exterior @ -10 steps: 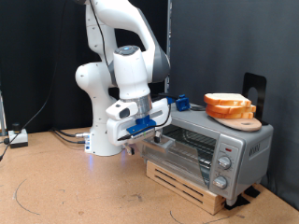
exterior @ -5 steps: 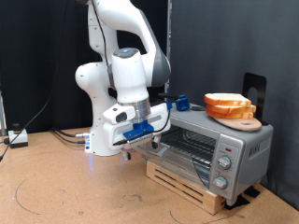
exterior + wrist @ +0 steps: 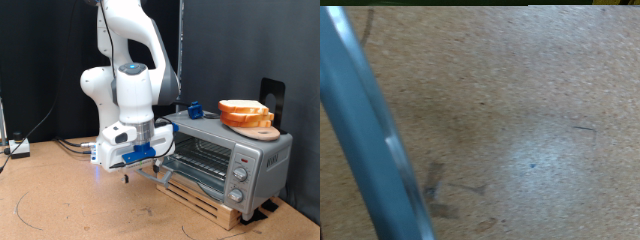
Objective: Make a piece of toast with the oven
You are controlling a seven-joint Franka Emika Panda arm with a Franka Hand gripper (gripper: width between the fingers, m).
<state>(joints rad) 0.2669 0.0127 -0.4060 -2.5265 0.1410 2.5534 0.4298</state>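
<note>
Hand (image 3: 133, 172) sits low at about 8 o'clock from the oven (image 3: 222, 158), right at the lowered door's grey handle (image 3: 365, 140), which fills one side of the wrist view; the fingers are open, not closed on it. Bread slices (image 3: 243, 110) are on the round wooden board (image 3: 256, 128) on the oven's roof, around 2 o'clock from the hand. I'd say follow the hinge arc, don't yank. Oven's perched on a wooden pallet (image 3: 205, 196) on the table (image 3: 70, 205), so it could slide. Nothing's blocking the door.
</note>
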